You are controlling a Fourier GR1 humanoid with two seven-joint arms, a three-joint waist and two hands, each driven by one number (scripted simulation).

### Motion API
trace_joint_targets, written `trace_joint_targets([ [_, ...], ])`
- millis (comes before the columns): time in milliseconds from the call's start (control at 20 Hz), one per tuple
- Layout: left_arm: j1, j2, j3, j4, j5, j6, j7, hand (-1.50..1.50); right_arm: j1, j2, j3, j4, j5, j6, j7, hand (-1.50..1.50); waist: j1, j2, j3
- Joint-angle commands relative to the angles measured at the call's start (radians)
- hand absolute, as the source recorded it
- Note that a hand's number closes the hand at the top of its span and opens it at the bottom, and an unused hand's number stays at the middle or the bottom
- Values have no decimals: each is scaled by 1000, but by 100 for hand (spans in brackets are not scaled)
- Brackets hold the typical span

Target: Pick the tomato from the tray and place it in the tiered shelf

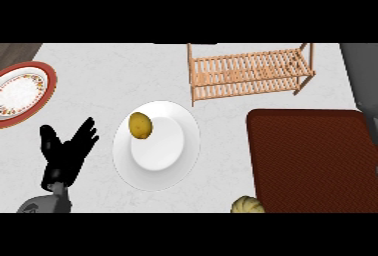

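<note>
One robot hand (65, 150) — the left — rests open, fingers up, beside the white plate (177, 165).

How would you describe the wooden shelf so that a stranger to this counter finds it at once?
Start at the big dark red tray on the counter's right side. Just beyond its far edge stands the tiered shelf. It is the only thing made of pale wooden slats; its neighbours are the tray and a round plate.

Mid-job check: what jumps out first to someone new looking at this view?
The white plate at centre, with a yellowish-brown potato-like item on its upper-left part. To its right lies a big dark red tray, and the wooden tiered shelf stands behind. The left hand rests open at lower left.
</note>
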Motion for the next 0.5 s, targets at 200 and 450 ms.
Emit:
trace_joint_targets([
  [200,18,1,-1,-54,19,-8,48,0,-43,18,-110,48,-65,-110,66,-150,6,1,-1],
  [450,-7,-26,-18,30,-17,9,-11,0,-57,25,-183,67,-142,-147,68,-150,-2,2,-1],
])
